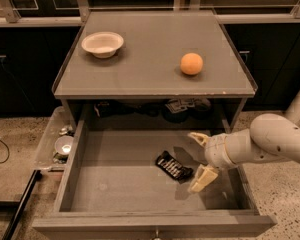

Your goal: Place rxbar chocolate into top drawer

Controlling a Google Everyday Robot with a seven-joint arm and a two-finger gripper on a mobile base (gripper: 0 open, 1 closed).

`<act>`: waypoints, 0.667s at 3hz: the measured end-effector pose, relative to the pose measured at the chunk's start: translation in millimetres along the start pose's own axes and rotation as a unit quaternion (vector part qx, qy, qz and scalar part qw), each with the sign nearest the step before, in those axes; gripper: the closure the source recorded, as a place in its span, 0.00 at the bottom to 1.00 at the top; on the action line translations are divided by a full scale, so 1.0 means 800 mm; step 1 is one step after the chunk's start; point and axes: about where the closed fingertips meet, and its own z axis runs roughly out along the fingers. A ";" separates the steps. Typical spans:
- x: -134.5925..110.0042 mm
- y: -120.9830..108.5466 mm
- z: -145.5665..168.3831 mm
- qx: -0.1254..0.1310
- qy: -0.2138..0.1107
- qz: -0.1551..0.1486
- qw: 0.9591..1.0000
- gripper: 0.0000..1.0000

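Under the table's (150, 49) front edge, in top drawer (115, 184): rxbar chocolate (174, 166) flat, slanting back-left to front-right, just left of wide-spread gripper (201, 158).

The arm (270, 144) reaches in from the right — its end effector (199, 159) held low, fingers (204, 178) spread apart.
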 end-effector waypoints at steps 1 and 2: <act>-0.015 -0.001 -0.045 0.012 0.003 -0.016 1.000 0.00; -0.033 -0.008 -0.106 0.027 0.024 -0.053 0.998 0.00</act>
